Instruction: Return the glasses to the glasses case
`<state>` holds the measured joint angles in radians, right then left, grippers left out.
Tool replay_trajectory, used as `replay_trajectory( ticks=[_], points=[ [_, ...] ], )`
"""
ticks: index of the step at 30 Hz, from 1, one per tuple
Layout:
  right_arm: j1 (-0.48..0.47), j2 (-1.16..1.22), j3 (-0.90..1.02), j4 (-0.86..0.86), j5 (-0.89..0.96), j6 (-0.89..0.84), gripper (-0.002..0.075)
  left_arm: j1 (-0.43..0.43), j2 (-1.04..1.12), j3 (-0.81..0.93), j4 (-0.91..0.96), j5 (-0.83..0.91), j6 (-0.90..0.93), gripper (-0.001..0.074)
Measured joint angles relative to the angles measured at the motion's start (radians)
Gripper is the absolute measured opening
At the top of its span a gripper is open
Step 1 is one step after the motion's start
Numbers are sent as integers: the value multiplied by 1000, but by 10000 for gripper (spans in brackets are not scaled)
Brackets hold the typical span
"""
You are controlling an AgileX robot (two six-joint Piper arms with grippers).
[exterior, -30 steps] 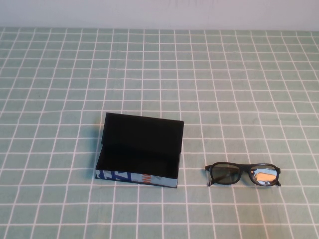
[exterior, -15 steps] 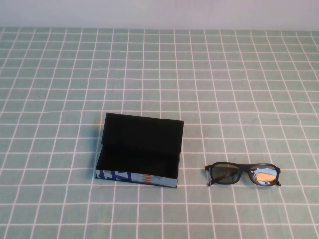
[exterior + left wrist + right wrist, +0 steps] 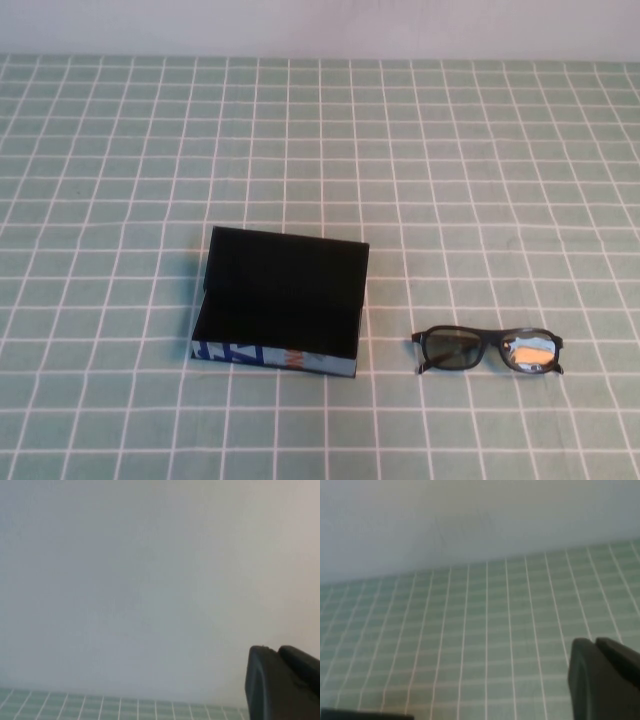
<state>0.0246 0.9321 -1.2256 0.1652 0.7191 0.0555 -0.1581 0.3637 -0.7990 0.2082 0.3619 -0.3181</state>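
Observation:
The glasses case (image 3: 280, 300) lies open on the table left of centre, black inside, with its light-blue side (image 3: 275, 358) and its dark-blue and orange markings facing me. The black glasses (image 3: 488, 349) lie on the cloth to the right of the case, apart from it, lenses facing me. Neither gripper shows in the high view. Only a dark part of my left gripper (image 3: 282, 685) shows in the left wrist view, against a pale wall. Only a dark part of my right gripper (image 3: 602, 677) shows in the right wrist view, above the cloth.
A green cloth with a white grid (image 3: 450, 180) covers the table up to a pale wall (image 3: 320, 25) at the back. A black edge (image 3: 365, 714) shows at the border of the right wrist view; I cannot tell what it is.

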Motion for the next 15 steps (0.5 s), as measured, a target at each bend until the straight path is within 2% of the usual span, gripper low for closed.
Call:
replay_trajectory(
  ticks=[6, 8, 15],
  points=[
    [0, 159, -1, 64, 190, -68, -13, 0, 51, 38, -4, 93, -3, 2],
    [0, 206, -2, 97, 251, -138, -13, 0, 60, 43, -6, 148, -3, 2],
    [4, 366, -3, 373, 404, -716, -13, 0, 87, 47, -6, 309, -3, 1]
  ],
)
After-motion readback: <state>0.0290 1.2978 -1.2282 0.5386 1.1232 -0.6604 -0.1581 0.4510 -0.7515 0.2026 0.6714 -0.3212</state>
